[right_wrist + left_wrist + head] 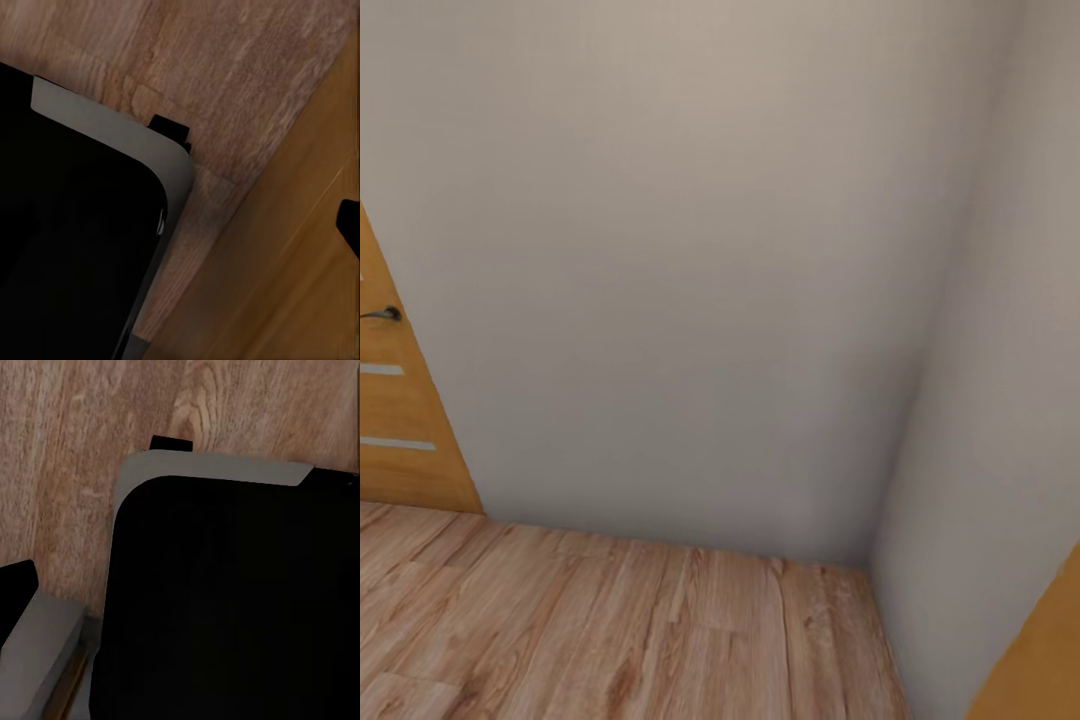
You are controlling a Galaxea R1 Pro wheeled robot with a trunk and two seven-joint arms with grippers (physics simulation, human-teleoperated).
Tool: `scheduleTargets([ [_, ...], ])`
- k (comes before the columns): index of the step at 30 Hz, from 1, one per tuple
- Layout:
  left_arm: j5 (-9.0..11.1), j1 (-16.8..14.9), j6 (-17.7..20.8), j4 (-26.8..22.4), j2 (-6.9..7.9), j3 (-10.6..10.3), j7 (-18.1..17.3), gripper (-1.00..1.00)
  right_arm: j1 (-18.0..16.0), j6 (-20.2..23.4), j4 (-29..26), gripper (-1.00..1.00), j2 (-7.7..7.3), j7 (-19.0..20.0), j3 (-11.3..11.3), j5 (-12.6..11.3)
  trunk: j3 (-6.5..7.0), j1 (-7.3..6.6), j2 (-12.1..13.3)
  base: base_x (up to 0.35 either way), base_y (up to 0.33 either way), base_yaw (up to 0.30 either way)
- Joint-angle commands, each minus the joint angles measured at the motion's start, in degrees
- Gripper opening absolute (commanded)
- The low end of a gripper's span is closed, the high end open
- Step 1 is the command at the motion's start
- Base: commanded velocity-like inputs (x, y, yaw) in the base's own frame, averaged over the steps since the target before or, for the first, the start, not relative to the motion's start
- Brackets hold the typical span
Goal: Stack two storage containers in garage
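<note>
Wood plank floor point(610, 630) meets pale wall point(690, 260) corner | orange door point(400, 420) at left | claw state: cannot tell, either arm

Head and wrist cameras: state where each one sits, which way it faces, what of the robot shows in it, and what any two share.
Head view: on the robot's head, facing forward and down into a corner of pale walls, with a wood door at left and plank floor below.
Left wrist view: on the left arm, facing down at the floor past the robot's black, grey-edged base.
Right wrist view: on the right arm, facing down at the floor, the base and an orange wood panel.
Shared: all three see the plank floor; both wrist views see the base.
</note>
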Motion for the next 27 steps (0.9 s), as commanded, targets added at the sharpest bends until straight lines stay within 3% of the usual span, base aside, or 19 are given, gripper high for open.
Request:
scheduleTargets([
  [1,0.39,-0.02,-0.08,-0.01,-0.01,0.06,0.04,1.00,-0.04,-0.34,0.16,1.00,0.01,0.32,0.41,-0.60,-0.06,0.02,-0.03,0.124,0.000,0.103],
  [27,0.39,-0.02,-0.08,-0.01,-0.09,0.04,0.04,1.00,-0.06,-0.34,0.16,1.00,0.01,0.34,0.41,-0.52,-0.06,0.02,-0.03,0.009,0.000,0.252],
])
